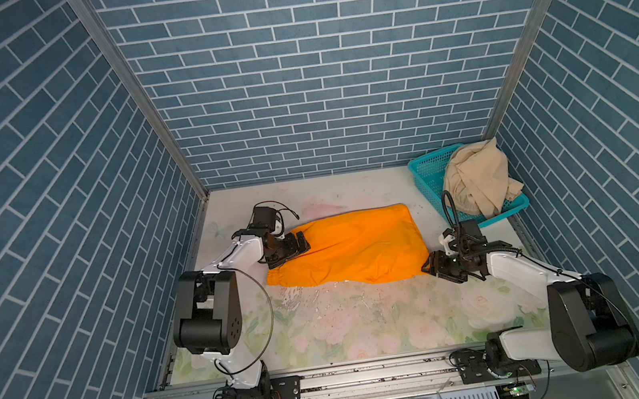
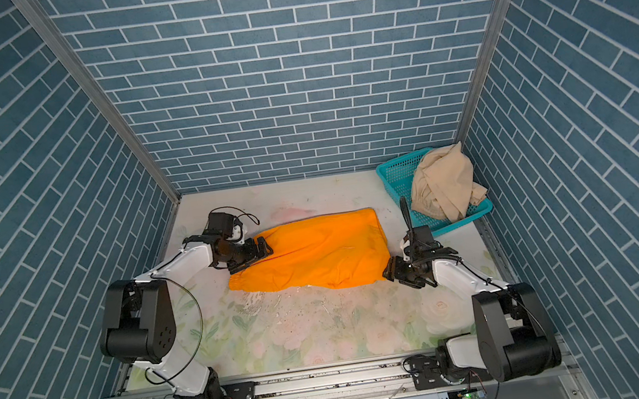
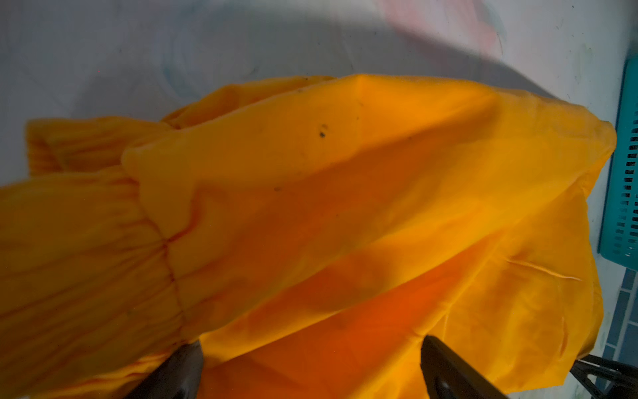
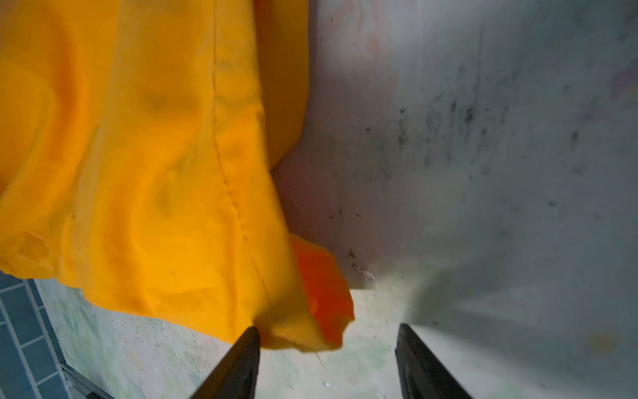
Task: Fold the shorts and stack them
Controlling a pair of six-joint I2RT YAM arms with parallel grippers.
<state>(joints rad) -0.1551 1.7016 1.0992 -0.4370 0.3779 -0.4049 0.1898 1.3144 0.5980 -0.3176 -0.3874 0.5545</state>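
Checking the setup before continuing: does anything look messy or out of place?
The beige shorts sit crumpled in the basket, a flap draped over its rim. The table is scuffed and speckled dark beside the orange shorts, which lie flat.

Left tool (image 1: 303, 243) and right tool (image 1: 428, 267) point toward each other, held low, fingers spread apart.

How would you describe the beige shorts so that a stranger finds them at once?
On the floral table, go to the far right corner, where a teal basket stands. The beige shorts lie crumpled in it, hanging over its rim. Unlike the orange shorts, spread flat mid-table, they are pale and bunched.
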